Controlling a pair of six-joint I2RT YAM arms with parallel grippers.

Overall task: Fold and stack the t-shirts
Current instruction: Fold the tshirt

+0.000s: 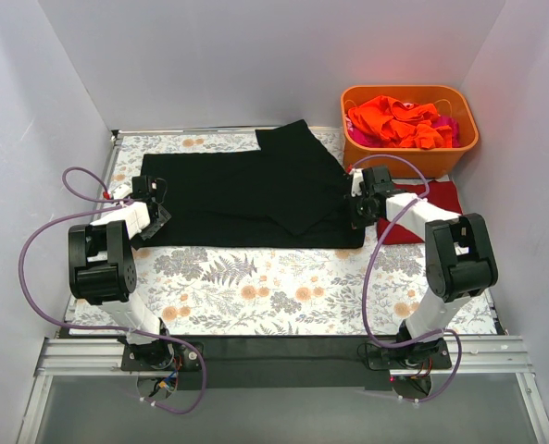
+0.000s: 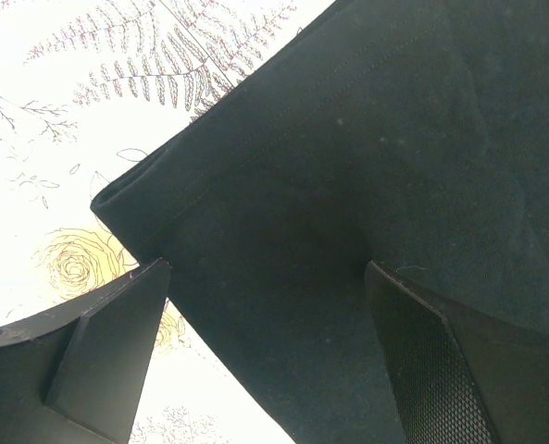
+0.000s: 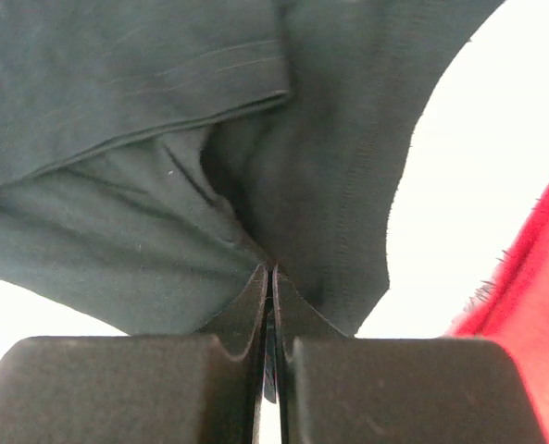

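Note:
A large black t-shirt (image 1: 246, 194) lies spread across the tablecloth, with one part folded over toward the back right. My left gripper (image 1: 160, 205) stands open at the shirt's left edge. In the left wrist view the black shirt's (image 2: 348, 166) hemmed corner lies between the spread fingers of that gripper (image 2: 267, 270). My right gripper (image 1: 355, 205) is at the shirt's right edge. In the right wrist view it (image 3: 272, 270) is shut, pinching a fold of the black fabric (image 3: 117, 185). A dark red t-shirt (image 1: 445, 199) lies flat beside the right arm, and its edge (image 3: 533, 296) shows there too.
An orange plastic tub (image 1: 441, 159) stands at the back right, holding crumpled orange shirts (image 1: 394, 120) and a pink one (image 1: 448, 125). The floral tablecloth (image 1: 255, 287) covers the table. White walls close in on three sides.

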